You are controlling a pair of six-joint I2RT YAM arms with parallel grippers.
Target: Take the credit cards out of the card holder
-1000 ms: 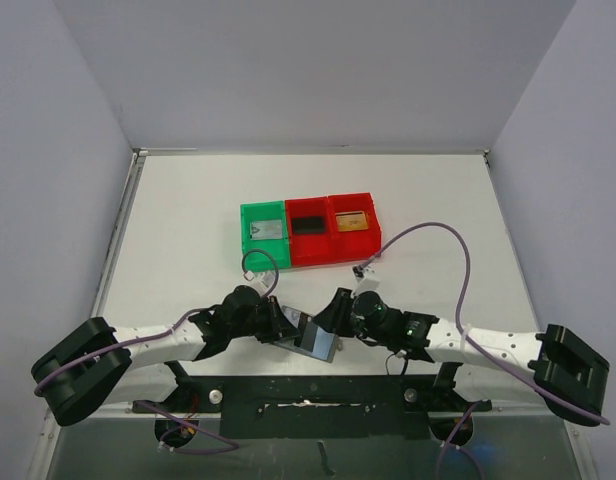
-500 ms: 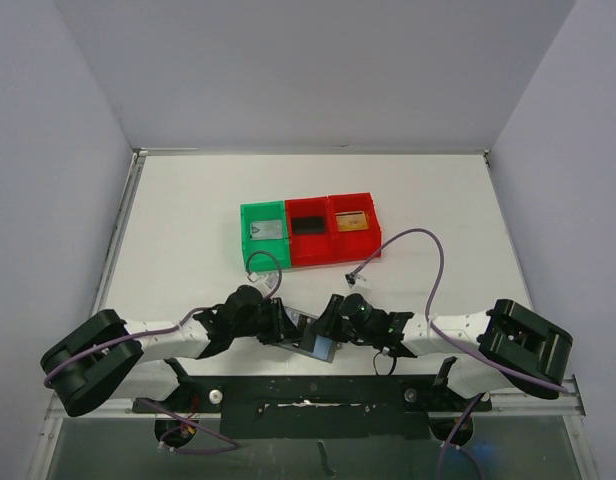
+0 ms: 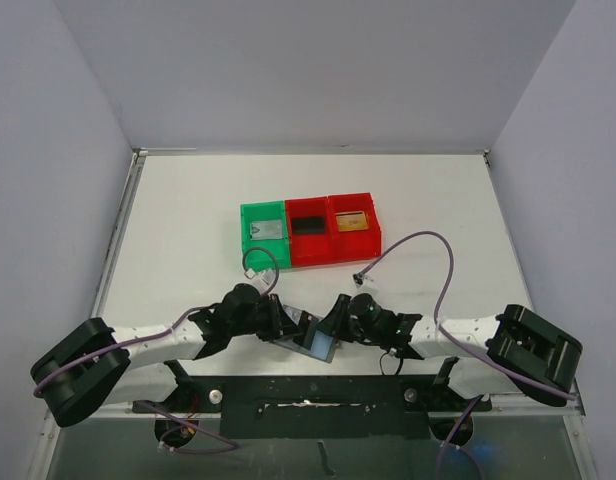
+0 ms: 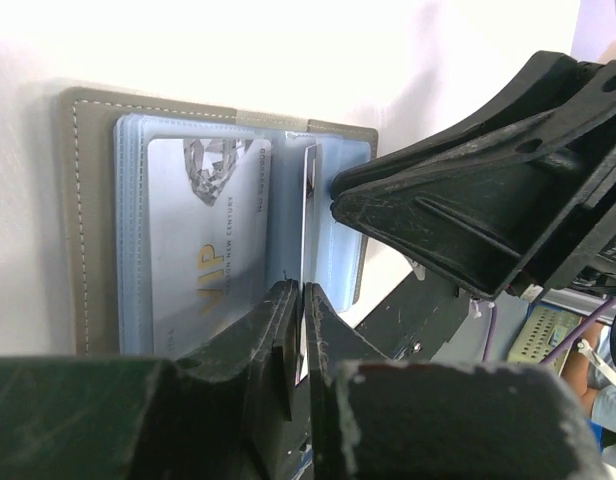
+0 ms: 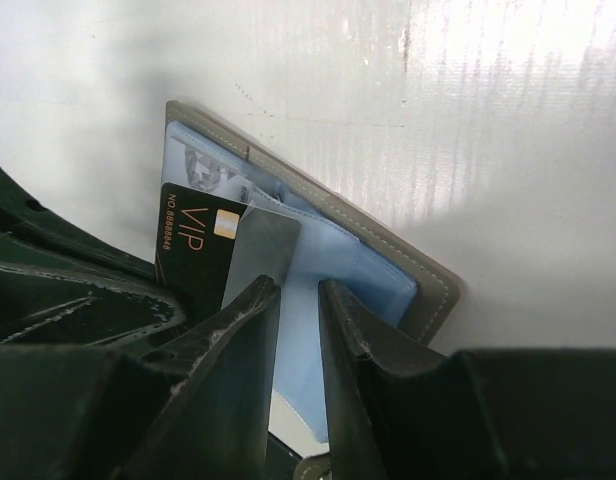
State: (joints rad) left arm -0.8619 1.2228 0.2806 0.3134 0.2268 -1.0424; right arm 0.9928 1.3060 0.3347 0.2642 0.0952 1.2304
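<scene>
Grey fabric outside and bluish clear pockets inside, the card holder lies opened flat on the white surface at its near edge, between the two arms, where each can reach it from its own side. The left gripper comes in from the left. Its jaws are all but closed on the thin edge of a black card, which stands tilted up out of the pockets; a narrow pinch on the edge suits so thin and stiff a thing. The right gripper sits over the holder's right part with its jaws a small way apart and a blue pocket leaf showing in the gap. Nothing is plainly clamped there, and the tips seem placed to pin the holder down so that it does not travel with the card. A silvery card marked VIP sits in a pocket beside the black one, so at least one more pull looks due. Far back, well apart from the holder, a green bin and two red bins stand side by side, each with a card-like thing inside, probably the drop-off.
</scene>
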